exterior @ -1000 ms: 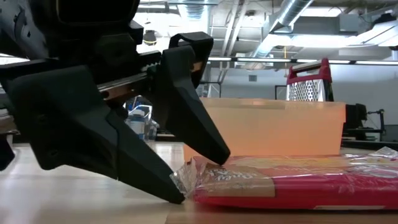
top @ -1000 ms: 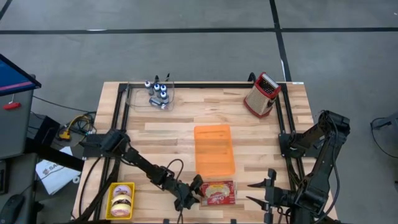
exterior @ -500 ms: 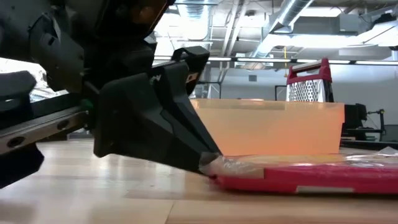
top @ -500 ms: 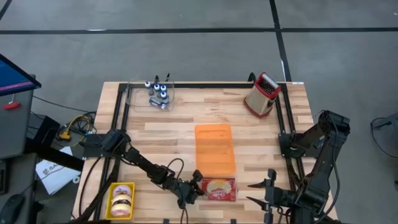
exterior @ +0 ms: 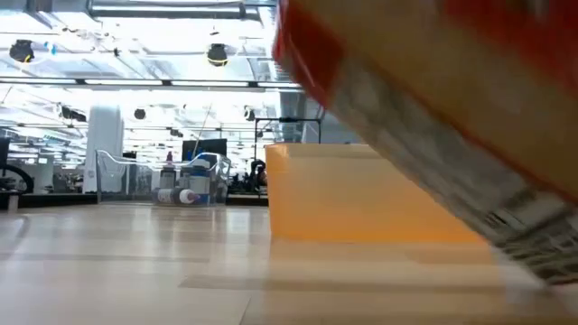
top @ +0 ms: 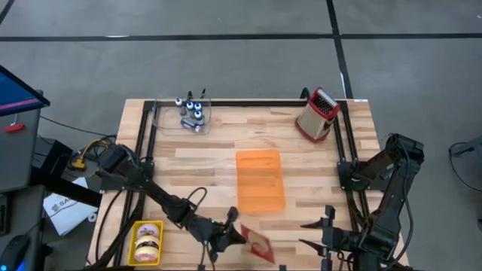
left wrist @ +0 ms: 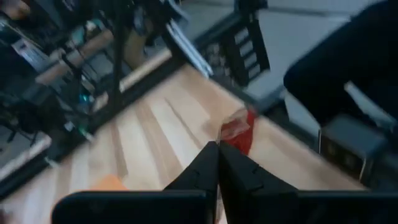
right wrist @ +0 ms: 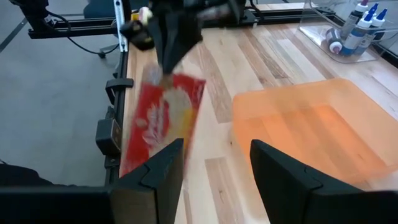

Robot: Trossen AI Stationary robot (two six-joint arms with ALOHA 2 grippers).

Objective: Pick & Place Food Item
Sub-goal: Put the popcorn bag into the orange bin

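Note:
A red food packet (top: 257, 245) with a clear sealed edge hangs from my left gripper (top: 234, 239) at the table's near edge, just in front of the orange tray (top: 260, 181). The packet fills the upper right of the low view (exterior: 433, 99) and shows in the right wrist view (right wrist: 158, 121). My left gripper (left wrist: 217, 148) is shut on it. My right gripper (top: 317, 233) waits open and empty at the near right (right wrist: 214, 155). My left gripper pinches the packet's edge (right wrist: 169, 79) between its two fingers, coming from above and the table's left. The packet hangs tilted below the fingers (right wrist: 176, 43). In the low view it is lifted off the tabletop.
A yellow tray of donuts (top: 147, 242) lies at the near left. A clear bin of bottles (top: 191, 114) stands at the far left and a red-handled grater (top: 317, 114) at the far right. Black frame rails (top: 144, 143) run along the table's sides.
My left gripper has shut on the packet's left edge, which lay flat on the table, and has risen with it, drawing back a little toward the near edge. The packet has left the table and now hangs tilted.

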